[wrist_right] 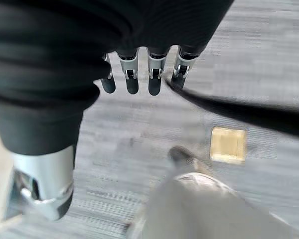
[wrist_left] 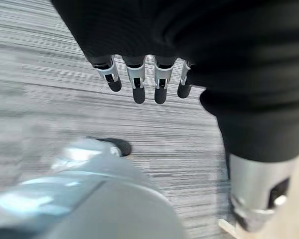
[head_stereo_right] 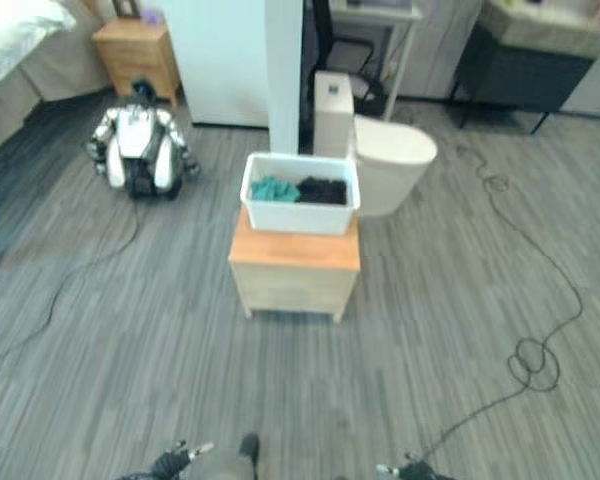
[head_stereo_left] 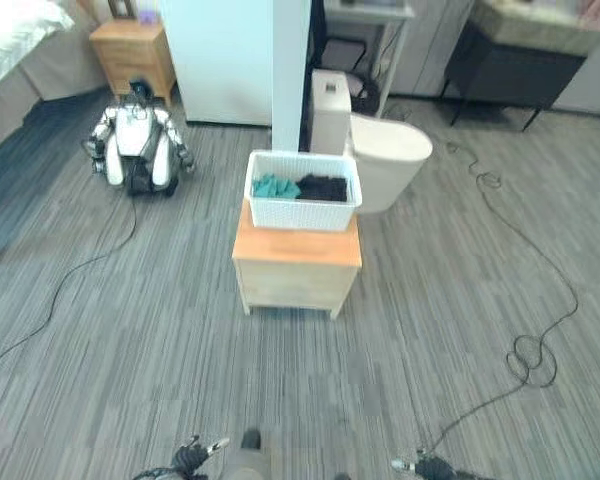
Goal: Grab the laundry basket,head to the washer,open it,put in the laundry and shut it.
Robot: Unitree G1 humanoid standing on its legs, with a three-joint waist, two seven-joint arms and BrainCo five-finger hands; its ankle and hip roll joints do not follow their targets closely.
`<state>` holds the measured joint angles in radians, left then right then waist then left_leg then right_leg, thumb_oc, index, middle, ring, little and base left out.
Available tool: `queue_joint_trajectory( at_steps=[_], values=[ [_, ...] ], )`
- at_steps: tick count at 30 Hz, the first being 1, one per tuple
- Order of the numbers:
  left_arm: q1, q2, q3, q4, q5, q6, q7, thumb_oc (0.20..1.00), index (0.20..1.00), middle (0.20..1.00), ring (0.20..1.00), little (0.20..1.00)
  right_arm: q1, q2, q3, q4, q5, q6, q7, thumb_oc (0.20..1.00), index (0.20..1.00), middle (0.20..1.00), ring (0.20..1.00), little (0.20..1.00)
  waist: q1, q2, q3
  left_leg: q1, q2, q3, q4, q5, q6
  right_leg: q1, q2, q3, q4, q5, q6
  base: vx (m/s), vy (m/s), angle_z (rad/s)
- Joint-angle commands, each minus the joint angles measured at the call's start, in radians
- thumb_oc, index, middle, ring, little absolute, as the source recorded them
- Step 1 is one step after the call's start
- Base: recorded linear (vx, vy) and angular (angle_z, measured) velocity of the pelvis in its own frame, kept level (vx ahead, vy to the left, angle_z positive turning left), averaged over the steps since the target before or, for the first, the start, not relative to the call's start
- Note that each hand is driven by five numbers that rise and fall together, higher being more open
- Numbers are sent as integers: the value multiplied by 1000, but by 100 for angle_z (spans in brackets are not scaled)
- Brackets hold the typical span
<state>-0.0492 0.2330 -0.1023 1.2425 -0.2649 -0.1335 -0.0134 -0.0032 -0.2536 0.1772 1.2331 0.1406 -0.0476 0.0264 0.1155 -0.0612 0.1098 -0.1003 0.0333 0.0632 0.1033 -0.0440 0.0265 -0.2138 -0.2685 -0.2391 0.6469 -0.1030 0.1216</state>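
Observation:
The white laundry basket [head_stereo_left: 302, 190] stands on a small wooden cabinet [head_stereo_left: 296, 268] in the middle of the room, with teal and dark clothes inside it. Just behind it, to the right, is a white unit with a rounded cream body [head_stereo_left: 385, 160]. My left hand [head_stereo_left: 195, 455] and right hand [head_stereo_left: 420, 465] hang low at the near edge, well short of the cabinet. Seen from the left wrist, the left hand's fingers [wrist_left: 138, 82] point straight down over the grey floor. The right hand's fingers [wrist_right: 132, 74] are just as straight. Both hands are open and hold nothing.
Another small robot [head_stereo_left: 138, 148] sits on the floor at the left, a cable trailing from it. A wooden nightstand [head_stereo_left: 135, 55] and a bed [head_stereo_left: 10, 50] are at the back left, and a tall white wall section [head_stereo_left: 225, 60] stands behind the basket. A dark cabinet [head_stereo_left: 520, 60] is at the back right.

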Motion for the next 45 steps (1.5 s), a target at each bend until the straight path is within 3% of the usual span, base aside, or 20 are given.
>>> queue_joint_trajectory(
  at_steps=[1, 3, 4, 6, 7, 11, 15, 17, 18, 19, 20, 23, 25, 26, 27, 28, 29, 33, 42, 45],
  values=[
    [-16, 66, -11, -82, -2, -46, 8, 1000, 1000, 1000, 1000, 1000, -45, -17, -28, -36, 65, -18, -9, 1000, 1000, 1000, 1000, 1000, 3, 13, 36, -94, -22, -10, 78, 6, 32, 182, -37, -21, -88, 315, 27, 425, 232, 40],
    [-19, 72, -9, -97, -6, -51, 15, 1000, 1000, 1000, 1000, 1000, -43, -27, -44, -41, 80, -19, -17, 1000, 1000, 1000, 1000, 1000, -22, 23, 49, -23, -24, -9, 54, -20, 30, 133, -44, -78, -180, 234, 2, 380, 82, 11],
    [-19, 72, -9, -97, -6, -51, 15, 1000, 1000, 1000, 1000, 1000, -43, -27, -44, -41, 80, -19, -17, 1000, 1000, 1000, 1000, 1000, -22, 23, 50, -23, -24, -9, 53, -20, 30, 134, -44, -78, -181, 234, 2, 275, -31, 1],
    [-18, 72, -6, -111, -10, -56, 14, 1000, 1000, 1000, 1000, 1000, -46, -43, -65, -55, 103, -25, -30, 1000, 1000, 1000, 1000, 1000, -38, 23, 58, 36, -24, -4, 30, -45, 13, 122, -41, -123, -333, 203, 3, 371, -108, 7],
    [-21, 73, -2, -122, -13, -63, 17, 1000, 1000, 1000, 1000, 1000, -50, -51, -82, -72, 120, -31, -41, 1000, 1000, 1000, 1000, 1000, -59, 12, 58, 89, -32, -18, 9, -81, -3, 81, -25, -116, -472, 204, 28, 478, -175, 8],
    [-41, 69, -9, -179, -17, -85, 23, 1000, 1000, 1000, 1000, 1000, -22, -60, -132, -132, 178, -45, -51, 1000, 1000, 1000, 1000, 1000, -114, -2, 68, 211, -36, -57, -8, -145, -37, 3, -10, -34, -685, 327, 80, 502, -189, 22],
    [-29, 55, -11, -213, -29, -96, 22, 1000, 1000, 1000, 1000, 1000, 20, -77, -161, -159, 198, -55, -54, 1000, 1000, 1000, 1000, 1000, -130, -16, 35, 299, -19, -78, -7, -201, -57, 41, 5, -42, -655, 340, 72, 446, -211, 56],
    [-24, 46, -5, -213, -55, -100, 29, 1000, 1000, 1000, 1000, 1000, 35, -87, -173, -170, 207, -59, -60, 1000, 1000, 1000, 1000, 1000, -140, -8, 14, 312, 23, -85, 33, -169, -89, 55, 34, -45, -620, 313, 47, 382, -283, 18],
    [-16, 41, 12, -231, -100, -101, 26, 1000, 1000, 1000, 1000, 1000, 31, -90, -186, -175, 231, -70, -75, 1000, 1000, 1000, 1000, 1000, -134, -4, 2, 283, 71, -66, 134, -85, -124, 90, 62, -69, -606, 272, 16, 155, -168, -10],
    [-15, 41, 12, -232, -100, -101, 26, 1000, 1000, 1000, 1000, 1000, 31, -90, -186, -175, 231, -70, -75, 1000, 1000, 1000, 1000, 1000, -136, -2, 2, 281, 73, -68, 138, -88, -125, 90, 64, -71, -606, 272, 15, 208, -260, 1],
    [-11, 39, 26, -242, -123, -101, 31, 1000, 1000, 1000, 1000, 1000, 24, -94, -192, -187, 249, -76, -87, 1000, 1000, 1000, 1000, 1000, -132, -2, 1, 239, 92, -68, 247, -32, -137, 115, 83, -80, -610, 252, -6, 118, -210, 6],
    [-1, 46, 82, -333, -195, -106, 78, 1000, 1000, 1000, 1000, 1000, 34, -124, -230, -342, 296, -98, -130, 1000, 1000, 1000, 1000, 1000, -105, -30, 24, 77, 106, -113, 541, 100, -113, 209, 148, -44, -639, 178, -80, 181, -288, -22],
    [-1, 46, 92, -367, -211, -114, 97, 1000, 1000, 1000, 1000, 1000, 35, -134, -240, -372, 302, -99, -138, 1000, 1000, 1000, 1000, 1000, -101, -34, 31, 32, 108, -113, 547, 94, -105, 224, 148, -41, -641, 167, -83, 148, -110, -40],
    [3, 47, 106, -469, -226, -124, 139, 1000, 1000, 1000, 1000, 1000, 31, -155, -254, -426, 312, -104, -152, 1000, 1000, 1000, 1000, 1000, -84, -32, 44, -12, 131, -81, 463, 50, -98, 255, 157, -32, -648, 148, -78, 150, -54, 8],
    [4, 47, 106, -471, -226, -123, 140, 1000, 1000, 1000, 1000, 1000, 32, -155, -255, -427, 311, -103, -152, 1000, 1000, 1000, 1000, 1000, -84, -36, 43, -12, 126, -79, 456, 55, -96, 254, 152, -32, -649, 150, -77, 210, 46, -5],
    [16, 57, 120, -591, -207, -126, 171, 1000, 1000, 1000, 1000, 1000, 21, -179, -260, -485, 298, -103, -159, 1000, 1000, 1000, 1000, 1000, -72, -30, 43, -19, 145, -63, 310, 42, -105, 266, 151, -27, -648, 139, -68, 102, 61, -24],
    [19, 56, 120, -595, -206, -124, 172, 1000, 1000, 1000, 1000, 1000, 22, -179, -260, -487, 297, -102, -160, 1000, 1000, 1000, 1000, 1000, -71, -32, 43, -12, 144, -60, 300, 45, -105, 267, 149, -25, -648, 138, -68, 175, 107, -36],
    [12, 81, 178, -733, -122, -96, 260, 1000, 1000, 1000, 1000, 1000, -41, -225, -242, -589, 243, -74, -163, 1000, 1000, 1000, 1000, 1000, -42, 10, 21, 16, 163, -63, -8, 100, -142, 328, 159, -14, -655, 104, -42, 226, 148, -19],
    [-145, 214, 164, -769, 19, -8, 286, 1000, 1000, 1000, 1000, 1000, -232, -289, -166, -602, 335, -24, -97, 1000, 1000, 1000, 1000, 1000, -16, 13, 12, 80, 129, -9, -61, 86, -136, 346, 98, 5, -669, 122, -7, 119, 130, -29],
    [-387, 294, 57, -697, 41, 23, 309, 1000, 1000, 1000, 1000, 1000, -450, -298, -65, -513, 439, -11, -101, 1000, 1000, 1000, 1000, 1000, -6, 3, 81, 21, 119, -13, -49, 87, -131, 285, 81, -2, -659, 142, 7, -175, 41, 6]
  ],
)
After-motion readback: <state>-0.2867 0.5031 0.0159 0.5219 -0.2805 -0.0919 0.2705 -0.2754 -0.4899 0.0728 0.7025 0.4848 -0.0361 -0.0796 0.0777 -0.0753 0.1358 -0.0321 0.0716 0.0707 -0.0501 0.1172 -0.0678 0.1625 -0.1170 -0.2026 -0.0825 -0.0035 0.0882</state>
